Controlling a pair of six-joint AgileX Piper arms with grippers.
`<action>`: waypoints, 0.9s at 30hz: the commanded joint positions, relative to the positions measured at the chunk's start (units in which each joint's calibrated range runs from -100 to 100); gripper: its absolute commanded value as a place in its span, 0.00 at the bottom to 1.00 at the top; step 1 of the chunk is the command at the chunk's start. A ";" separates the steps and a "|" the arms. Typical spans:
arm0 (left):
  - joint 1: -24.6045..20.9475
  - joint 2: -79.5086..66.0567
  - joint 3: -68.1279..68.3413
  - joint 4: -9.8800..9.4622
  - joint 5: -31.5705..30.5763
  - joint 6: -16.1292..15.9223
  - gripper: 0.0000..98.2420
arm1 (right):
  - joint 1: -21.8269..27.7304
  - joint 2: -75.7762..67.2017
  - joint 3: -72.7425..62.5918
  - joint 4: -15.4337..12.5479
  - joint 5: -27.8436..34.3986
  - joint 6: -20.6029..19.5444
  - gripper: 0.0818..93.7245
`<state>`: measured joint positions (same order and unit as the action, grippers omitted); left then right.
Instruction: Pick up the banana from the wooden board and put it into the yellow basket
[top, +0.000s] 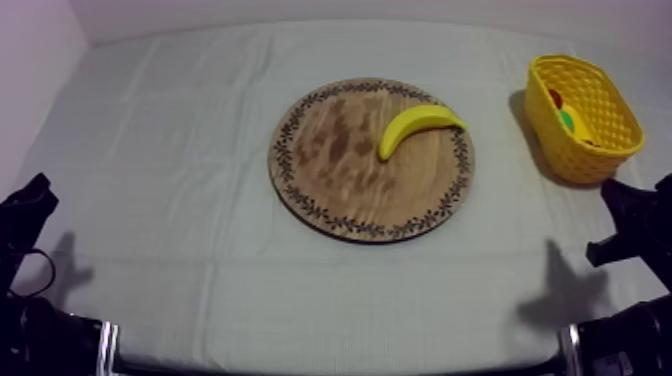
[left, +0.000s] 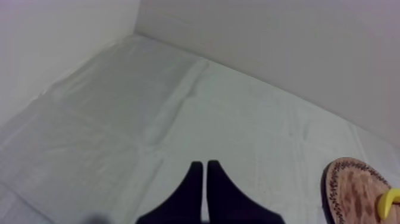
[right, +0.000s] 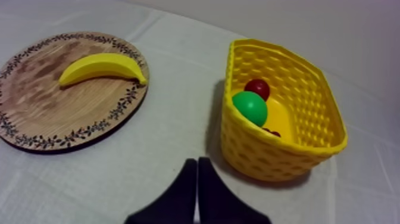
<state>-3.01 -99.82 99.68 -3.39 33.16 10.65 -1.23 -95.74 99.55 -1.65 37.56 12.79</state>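
Banana (top: 418, 127) is sitting on the round wooden board (top: 330, 185), near the rim on the side facing the yellow basket (top: 583, 160), but well apart from it. The basket's got a small red fruit (right: 257, 88) and a round green fruit (right: 250, 107) inside. Left gripper (left: 205, 168) and right gripper (right: 197, 164) are both pinched closed on nothing, over the cloth (top: 180, 200).

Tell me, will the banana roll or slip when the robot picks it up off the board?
Probably a little slippery: the banana looks smooth and glossy, so a grip could slide. It likely won't roll, since it is curved and lies flat on the round wooden board. It seems to be a stiff toy, so it shouldn't flop.
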 joint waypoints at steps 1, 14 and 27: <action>0.01 0.00 -0.01 -0.01 -0.01 -0.03 0.00 | 0.01 -0.02 0.01 -0.04 0.10 -0.02 0.00; 0.01 0.00 -0.01 -0.01 -0.01 -0.02 0.00 | -2.54 -0.02 0.01 -0.02 0.10 0.23 0.00; 0.01 0.00 -0.01 -0.01 -0.01 -0.01 0.00 | -10.03 0.25 -1.22 2.66 1.76 2.44 0.01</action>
<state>-3.01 -99.82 99.68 -3.39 33.16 10.65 -10.11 -95.67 98.57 0.00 40.72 15.76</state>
